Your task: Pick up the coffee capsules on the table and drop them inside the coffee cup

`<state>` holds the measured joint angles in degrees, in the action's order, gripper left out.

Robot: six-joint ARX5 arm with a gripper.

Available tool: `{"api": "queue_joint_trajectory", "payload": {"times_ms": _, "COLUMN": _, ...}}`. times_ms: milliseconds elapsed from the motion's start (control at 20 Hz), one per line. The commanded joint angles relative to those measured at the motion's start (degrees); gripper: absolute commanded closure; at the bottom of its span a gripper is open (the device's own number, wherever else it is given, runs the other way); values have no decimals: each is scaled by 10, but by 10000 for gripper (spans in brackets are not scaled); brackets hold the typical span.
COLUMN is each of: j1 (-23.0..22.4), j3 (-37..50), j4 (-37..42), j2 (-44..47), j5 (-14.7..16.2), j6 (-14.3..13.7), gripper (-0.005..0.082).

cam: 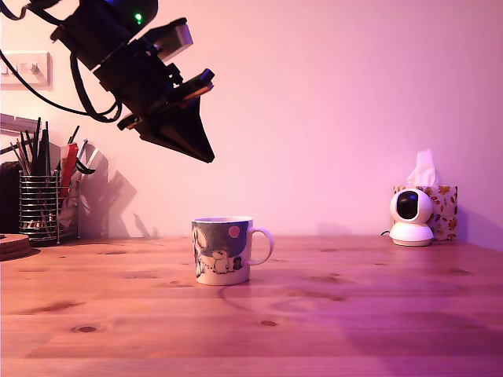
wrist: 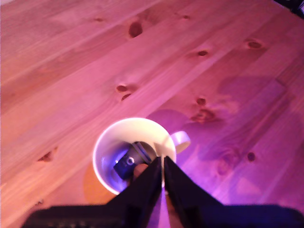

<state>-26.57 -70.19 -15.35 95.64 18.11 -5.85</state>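
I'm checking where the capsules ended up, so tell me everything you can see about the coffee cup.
The coffee cup is a white, ceramic-looking mug with a grey-blue cartoon print, white figures and a pink dot. It stands upright on the wooden table, its loop handle toward the exterior view's right. The wrist view shows a pale interior holding a dark capsule and something brownish beside it, blurred. The gripper hangs above it, apart, jaws together.
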Motion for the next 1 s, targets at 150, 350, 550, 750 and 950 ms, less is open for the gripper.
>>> {"api": "queue_joint_trajectory", "payload": {"times_ms": 150, "j1": 4, "j3": 108, "j4": 55, "j2": -80, "j5": 9, "j6": 28, "gripper": 793}}
{"api": "queue_joint_trajectory", "payload": {"times_ms": 350, "j1": 23, "j3": 209, "j4": 102, "j2": -144, "j5": 7, "j6": 60, "gripper": 793}}
{"api": "queue_joint_trajectory", "payload": {"times_ms": 550, "j1": 44, "j3": 283, "j4": 132, "j2": -182, "j5": 6, "j6": 88, "gripper": 793}}
{"api": "queue_joint_trajectory", "payload": {"times_ms": 750, "j1": 59, "j3": 347, "j4": 171, "j2": -203, "j5": -6, "j6": 99, "gripper": 793}}
{"api": "queue_joint_trajectory", "payload": {"times_ms": 950, "j1": 87, "j3": 426, "j4": 223, "j2": -234, "j5": -5, "j6": 119, "gripper": 793}}
